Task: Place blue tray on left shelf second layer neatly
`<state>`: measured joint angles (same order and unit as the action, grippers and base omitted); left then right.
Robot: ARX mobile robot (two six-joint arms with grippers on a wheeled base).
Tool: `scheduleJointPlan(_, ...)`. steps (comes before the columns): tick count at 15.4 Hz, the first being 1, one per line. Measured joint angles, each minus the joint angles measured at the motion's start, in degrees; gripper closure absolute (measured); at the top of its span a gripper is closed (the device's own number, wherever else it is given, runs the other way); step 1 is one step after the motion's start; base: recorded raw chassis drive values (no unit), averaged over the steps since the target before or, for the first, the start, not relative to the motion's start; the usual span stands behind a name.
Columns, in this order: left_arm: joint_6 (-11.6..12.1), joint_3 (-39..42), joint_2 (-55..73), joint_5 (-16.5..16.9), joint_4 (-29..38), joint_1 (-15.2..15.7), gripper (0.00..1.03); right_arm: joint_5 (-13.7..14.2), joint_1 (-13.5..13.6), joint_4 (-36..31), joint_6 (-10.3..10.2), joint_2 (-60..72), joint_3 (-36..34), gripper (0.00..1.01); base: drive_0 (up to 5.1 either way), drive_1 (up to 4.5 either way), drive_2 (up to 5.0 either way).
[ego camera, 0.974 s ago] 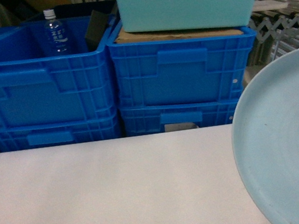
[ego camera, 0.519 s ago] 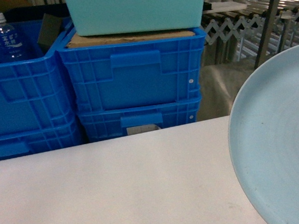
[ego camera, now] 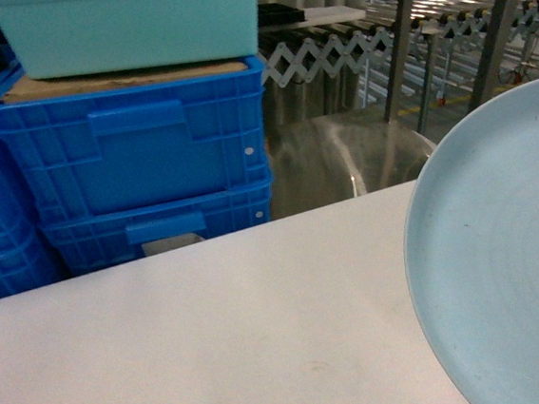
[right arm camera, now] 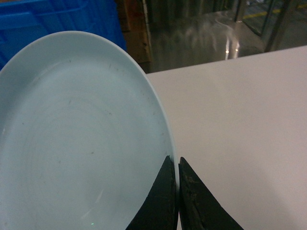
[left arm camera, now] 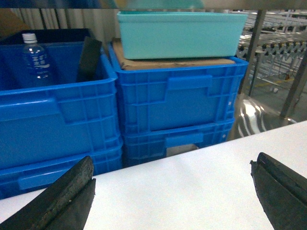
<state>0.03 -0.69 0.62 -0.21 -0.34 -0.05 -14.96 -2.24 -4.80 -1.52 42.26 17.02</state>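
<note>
left fingers [left arm camera: 170, 191]: spread wide with nothing between them, one dark pad at 8 o'clock of my left wrist view, the other at 4 o'clock, white desk showing in the gap.
blue crates [ego camera: 136, 157]: stacked at 10 o'clock of the head view, just behind the far edge of the desk; my left wrist view shows a second stack beside them at 9 o'clock.
water bottle [left arm camera: 34, 58]: upright inside the open top crate at 10 o'clock of my left wrist view, a dark flat piece leaning next to it.
teal tub [ego camera: 128, 25]: resting on a brown board on top of the right-hand crate stack, at 11 o'clock of the head view.
desk [ego camera: 215, 331]: white, plain, filling the lower half of the head view.
steel rack [ego camera: 443, 23]: shiny posts and rails at 1 o'clock of the head view, well behind the desk; i cannot tell its tiers from here.
blue tray [ego camera: 504, 256]: at 4 o'clock of the head view, tilted up on edge, its rim in my grip.
right fingers [right arm camera: 178, 170]: closed tight on the tray's rim at 6 o'clock of my right wrist view, one pad on each face.
</note>
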Motion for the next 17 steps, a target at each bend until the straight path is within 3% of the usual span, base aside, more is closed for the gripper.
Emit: scheduleJointPlan(17,0.0,0.0,0.0,0.4,0.3,0.1,0.05,0.7,-0.1,0.2,0.0,0.0,0.0,0.99,0.0,0.00,0.0)
